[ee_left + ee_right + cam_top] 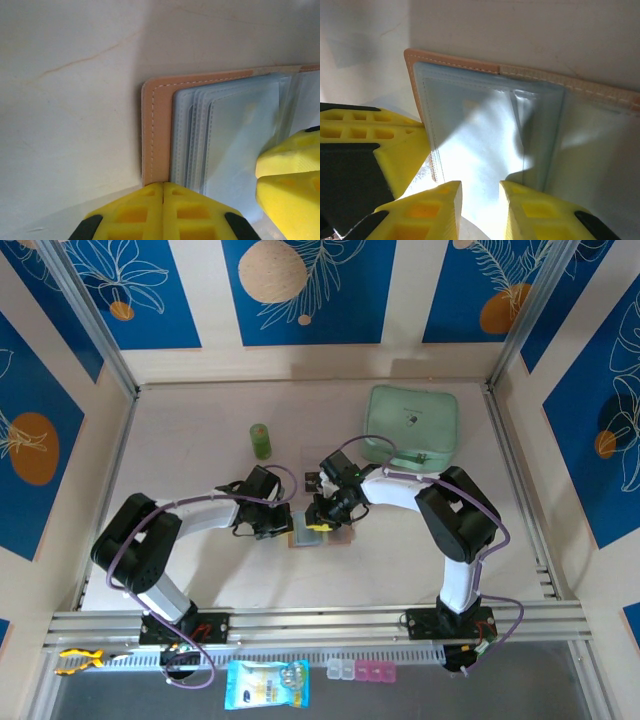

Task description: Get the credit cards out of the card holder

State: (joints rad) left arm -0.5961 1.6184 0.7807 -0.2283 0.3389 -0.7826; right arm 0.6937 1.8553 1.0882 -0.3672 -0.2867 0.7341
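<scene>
The card holder [340, 536] lies open on the table, salmon-tan rim up, its greyish-blue clear sleeves [235, 130] fanned out. My left gripper [163, 185] is shut, its tips pressed on the holder's left rim [156, 135]. My right gripper [481, 186] hovers over a glossy sleeve panel [470, 130], fingers a little apart, with nothing solid between them. Its yellow fingers [287, 170] rest on the sleeves at the right of the left wrist view. The credit cards cannot be made out through the sleeves. Both grippers meet over the holder in the top view, left gripper [282, 524] and right gripper [322, 514].
A mint-green pouch [412, 425] lies at the back right and a small green bottle [261, 440] stands at the back left. A small dark flat piece [312, 480] lies just behind the grippers. The walls enclose the table on three sides.
</scene>
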